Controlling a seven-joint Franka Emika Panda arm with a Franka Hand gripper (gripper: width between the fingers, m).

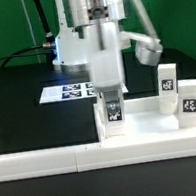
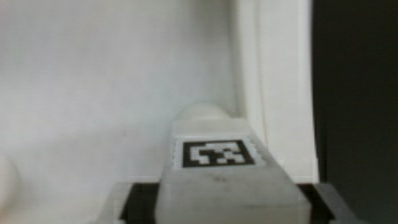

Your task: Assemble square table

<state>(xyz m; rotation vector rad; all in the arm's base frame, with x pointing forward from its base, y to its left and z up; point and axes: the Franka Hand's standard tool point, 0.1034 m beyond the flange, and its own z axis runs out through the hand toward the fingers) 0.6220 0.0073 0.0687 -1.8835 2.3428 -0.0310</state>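
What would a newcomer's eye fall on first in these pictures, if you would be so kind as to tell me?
Most likely the gripper at the centre of the exterior view, clamped on a tagged white leg standing upright on the white tabletop slab. The wrist view shows that same leg between the fingers, its tag facing the camera. Next, two more tagged legs stand at the exterior view's right, and the marker board lies on the black table behind.

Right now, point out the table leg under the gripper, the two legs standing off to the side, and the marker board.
Gripped table leg (image 1: 113,114), exterior view, tagged front face.
Two spare legs (image 1: 169,88), exterior view, the nearer-left one's front.
Marker board (image 1: 73,90), exterior view, printed tags.
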